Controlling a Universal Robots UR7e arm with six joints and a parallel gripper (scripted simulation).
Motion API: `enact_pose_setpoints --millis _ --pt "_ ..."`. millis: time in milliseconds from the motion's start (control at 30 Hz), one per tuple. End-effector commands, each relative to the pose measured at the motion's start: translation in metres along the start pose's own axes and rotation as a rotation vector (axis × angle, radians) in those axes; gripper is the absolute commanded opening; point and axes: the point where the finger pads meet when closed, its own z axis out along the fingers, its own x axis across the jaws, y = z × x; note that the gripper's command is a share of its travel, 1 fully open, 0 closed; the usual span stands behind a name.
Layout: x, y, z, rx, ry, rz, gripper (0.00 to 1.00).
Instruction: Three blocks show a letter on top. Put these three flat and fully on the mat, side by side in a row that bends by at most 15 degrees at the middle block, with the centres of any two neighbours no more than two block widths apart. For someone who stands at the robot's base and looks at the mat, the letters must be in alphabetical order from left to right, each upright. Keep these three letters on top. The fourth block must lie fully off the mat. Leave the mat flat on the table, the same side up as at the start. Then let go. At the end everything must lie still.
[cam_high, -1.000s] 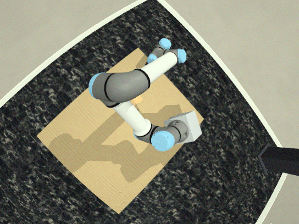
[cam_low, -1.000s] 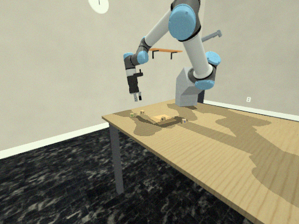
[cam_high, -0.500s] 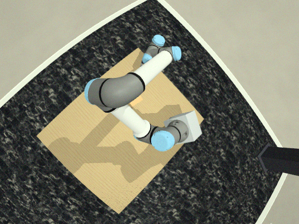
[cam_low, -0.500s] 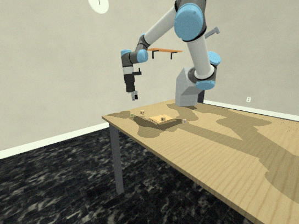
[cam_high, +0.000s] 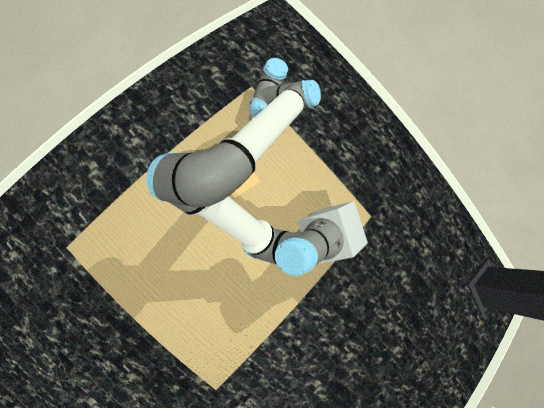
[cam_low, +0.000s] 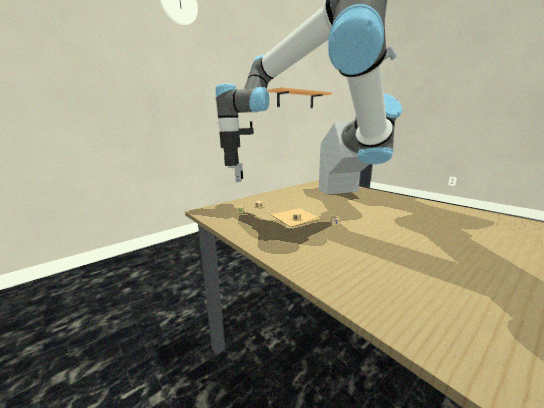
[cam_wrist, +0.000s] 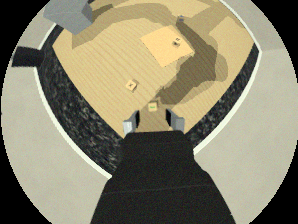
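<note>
Two fingers of the gripper (cam_low: 239, 173) (cam_wrist: 153, 121), wide open, nothing held, high above the table (cam_low: 400, 280) (cam_wrist: 102, 60). Green-marked block (cam_low: 240, 210) (cam_wrist: 152, 106) nearest them; second block (cam_low: 258, 204) (cam_wrist: 131, 85) also off the mat (cam_low: 282, 216) (cam_wrist: 162, 50). Third block (cam_low: 297, 217) (cam_wrist: 176, 42) on it; fourth block (cam_low: 335, 220) (cam_wrist: 181, 19) beyond. Row unbuilt; letters too small to read.
</note>
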Motion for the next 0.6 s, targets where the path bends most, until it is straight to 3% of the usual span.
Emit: enact_pose_setpoints --millis 0,567 --pt "0.0069 0.0056 -0.0037 -0.017 -0.012 -0.066 1.0" --pt "0.0064 0.002 -0.0022 -0.013 -0.01 -0.056 1.0"
